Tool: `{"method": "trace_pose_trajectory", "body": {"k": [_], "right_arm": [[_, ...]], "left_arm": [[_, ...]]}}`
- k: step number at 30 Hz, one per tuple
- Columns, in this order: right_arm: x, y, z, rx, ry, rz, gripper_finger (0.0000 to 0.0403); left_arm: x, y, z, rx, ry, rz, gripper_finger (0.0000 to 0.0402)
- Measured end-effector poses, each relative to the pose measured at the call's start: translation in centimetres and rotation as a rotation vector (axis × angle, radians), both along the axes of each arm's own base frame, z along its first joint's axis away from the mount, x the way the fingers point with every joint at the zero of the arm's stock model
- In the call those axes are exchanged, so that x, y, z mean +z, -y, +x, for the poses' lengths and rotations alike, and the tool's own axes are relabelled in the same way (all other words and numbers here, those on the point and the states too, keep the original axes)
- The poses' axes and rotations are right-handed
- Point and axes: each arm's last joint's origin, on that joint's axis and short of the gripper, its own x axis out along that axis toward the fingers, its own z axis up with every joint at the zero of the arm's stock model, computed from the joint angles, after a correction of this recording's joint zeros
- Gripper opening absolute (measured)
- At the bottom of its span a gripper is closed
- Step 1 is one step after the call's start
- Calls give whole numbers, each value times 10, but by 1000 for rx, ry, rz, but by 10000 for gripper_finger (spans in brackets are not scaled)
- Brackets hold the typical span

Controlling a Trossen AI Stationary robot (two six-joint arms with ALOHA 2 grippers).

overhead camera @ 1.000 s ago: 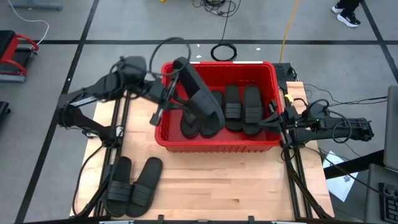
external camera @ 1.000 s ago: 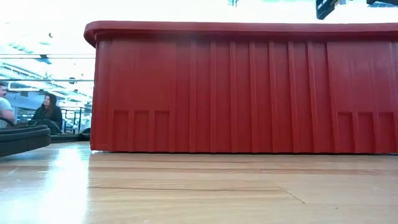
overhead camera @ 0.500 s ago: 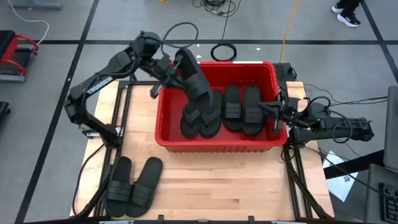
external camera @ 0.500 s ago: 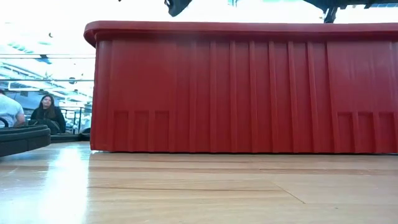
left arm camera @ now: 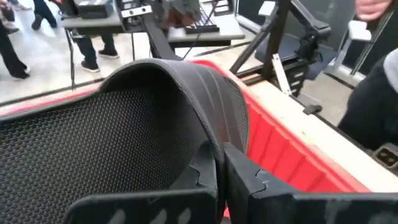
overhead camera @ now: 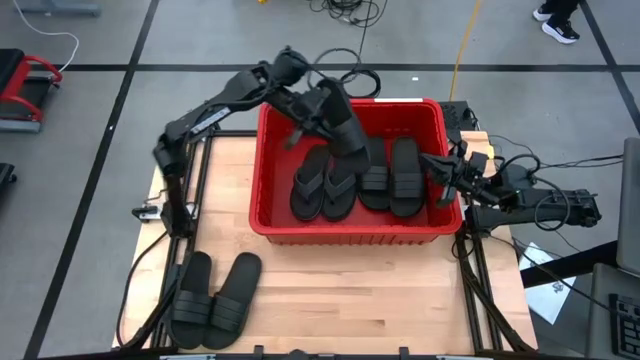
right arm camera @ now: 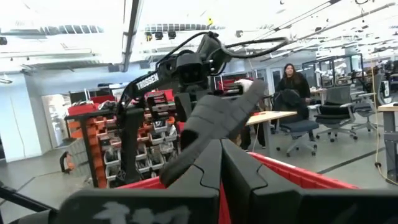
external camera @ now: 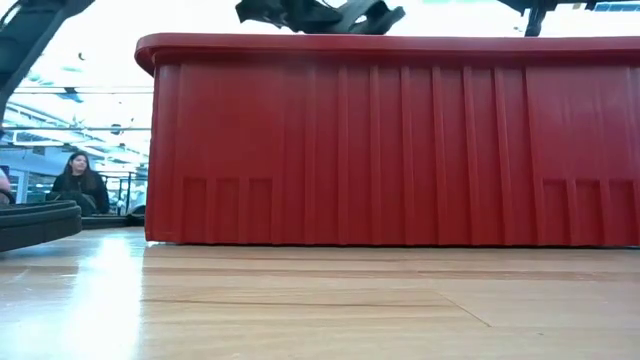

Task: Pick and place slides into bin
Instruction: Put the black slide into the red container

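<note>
While the left tool (overhead camera: 318, 112) hangs over the far left part of the large rectangular bright red plastic bin (overhead camera: 349, 233), you have its jaws clamped tight on the wide ribbed strap of a black rubber slide (overhead camera: 342, 124). The left wrist view shows the strap arching up from between the closed fingers (left arm camera: 205, 169), with the textured footbed spreading away beyond them.

Handling, as I judge it: light, soft rubber that flexes and droops from one pinch. Grippy rather than slick, not fragile. The strap is the right hold; the sole is too broad for these jaws.

Position relative to the tool: the held slide runs out ahead of the fingertips and slopes down toward the bin's middle, clear above the others. Beneath and just beyond it, four slides lie side by side on the bin floor: two black thong flip-flops (overhead camera: 322, 188) nearer the tool, two ribbed-strap slides (overhead camera: 390, 175) past them.

Two more black ribbed-strap slides (overhead camera: 215, 298) lie on the wooden bench (overhead camera: 350, 310), well behind the tool and outside the bin.

The right tool (overhead camera: 436, 163) waits just inside the bin's right rim, jaws shut on nothing, pointing across toward the left tool.

Next, I reckon, is a carry further right, over the ribbed-strap slides already in the bin.
</note>
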Motion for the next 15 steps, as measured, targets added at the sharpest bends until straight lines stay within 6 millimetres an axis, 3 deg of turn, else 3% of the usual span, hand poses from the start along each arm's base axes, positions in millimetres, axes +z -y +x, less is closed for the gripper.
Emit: {"method": "trace_pose_trajectory", "body": {"k": [6,15], "right_arm": [[0,0,0,-13,-21,-40,0],[-2,0,1,-19,-51,-62,0]], "left_arm": [[-6,-7,30,-22,16,-7,0],[-52,10,69,-78,-125,-59,0]]}}
